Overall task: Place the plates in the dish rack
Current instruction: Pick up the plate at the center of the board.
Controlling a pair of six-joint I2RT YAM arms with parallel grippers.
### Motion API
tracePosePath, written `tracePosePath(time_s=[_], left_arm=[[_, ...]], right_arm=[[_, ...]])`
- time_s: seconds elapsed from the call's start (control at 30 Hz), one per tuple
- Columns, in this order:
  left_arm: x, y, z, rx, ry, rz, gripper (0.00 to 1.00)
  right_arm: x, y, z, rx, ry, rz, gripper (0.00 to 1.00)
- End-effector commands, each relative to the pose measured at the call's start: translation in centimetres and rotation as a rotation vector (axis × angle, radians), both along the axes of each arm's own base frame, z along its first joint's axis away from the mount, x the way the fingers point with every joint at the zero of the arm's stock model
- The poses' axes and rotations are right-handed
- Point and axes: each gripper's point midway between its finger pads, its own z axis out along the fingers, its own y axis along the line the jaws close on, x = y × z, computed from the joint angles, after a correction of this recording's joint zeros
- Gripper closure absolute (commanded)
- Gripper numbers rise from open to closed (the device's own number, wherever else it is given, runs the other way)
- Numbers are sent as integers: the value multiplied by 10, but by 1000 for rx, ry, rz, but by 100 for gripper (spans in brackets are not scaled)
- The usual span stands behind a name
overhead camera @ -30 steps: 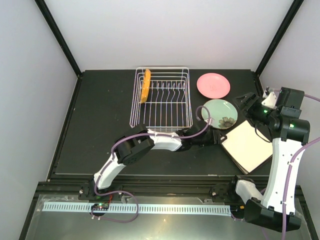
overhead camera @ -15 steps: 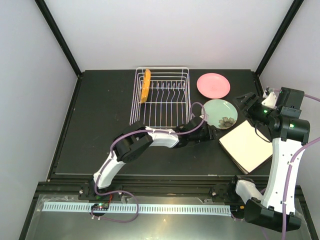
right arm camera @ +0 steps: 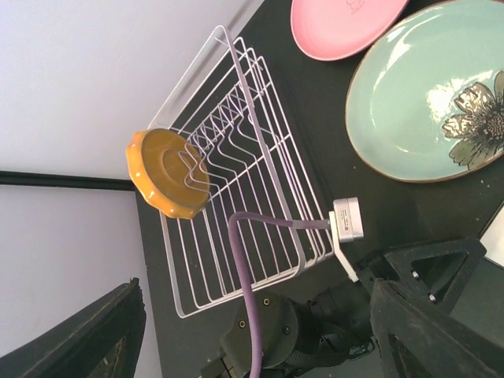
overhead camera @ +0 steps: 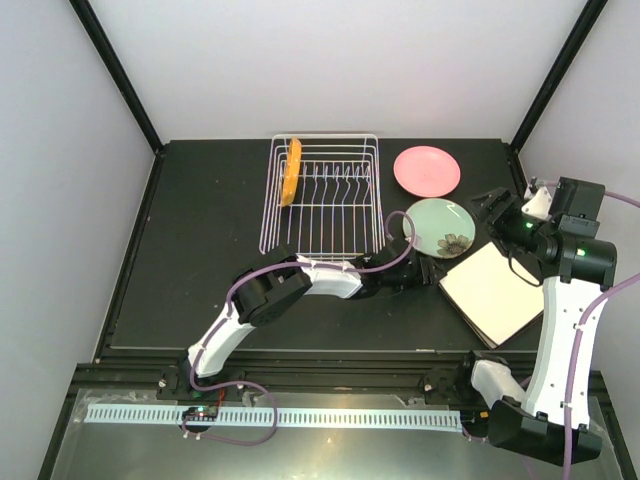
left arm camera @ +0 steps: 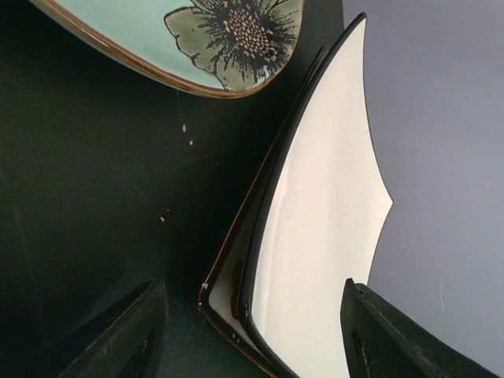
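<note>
Left pincer (left arm camera: pixel 252 337) has resettled, jaws wide astride the stacked cream square ceramic plates (left arm camera: pixel 315 236), four o'clock of the white wire rack (overhead camera: pixel 325 195); grasp seemingly imminent.

**Your two arms: white shells, black joints, purple leads**

You have two matching arms in front of you. On the left arm (overhead camera: pixel 330 283) and the right arm (overhead camera: pixel 560 330), the long links wear smooth white shells. Every joint housing is blocky matt black. Small dark screw heads dot the right arm's white upper link, and two green lights (overhead camera: pixel 527 224) glow on its black wrist housings. A purple cable (overhead camera: pixel 395 232) loops off the left arm and plugs into a small white block (right arm camera: pixel 347 219) at its wrist. Another purple lead trails down beside the right arm. The left gripper (left arm camera: pixel 252 335) and the right gripper (right arm camera: pixel 260 331) both carry plain black, wedge-shaped fingers.
</note>
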Motion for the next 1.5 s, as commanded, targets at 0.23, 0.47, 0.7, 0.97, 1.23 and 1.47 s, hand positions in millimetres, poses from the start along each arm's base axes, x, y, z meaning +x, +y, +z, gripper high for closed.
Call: tracePosePath(time_s=[0.23, 0.47, 0.7, 0.97, 1.23, 1.47], left_arm=[[-7, -17, 16, -48, 21, -35, 37], [-11, -23, 9, -50, 37, -48, 37], [-13, -37, 14, -72, 36, -66, 37], [-19, -40, 15, -70, 40, -83, 39], [-28, -44, 6, -84, 81, -124, 50], [-32, -45, -7, -56, 122, -174, 53]], right_arm=[[-3, -5, -7, -21, -2, -22, 20], [-4, -5, -5, -25, -5, -23, 20], [-5, -4, -7, -26, -1, -20, 20], [-6, -5, -10, -37, 6, -22, 20], [-5, -6, -14, -34, 14, -23, 20], [-5, -6, -17, -31, 20, -24, 20]])
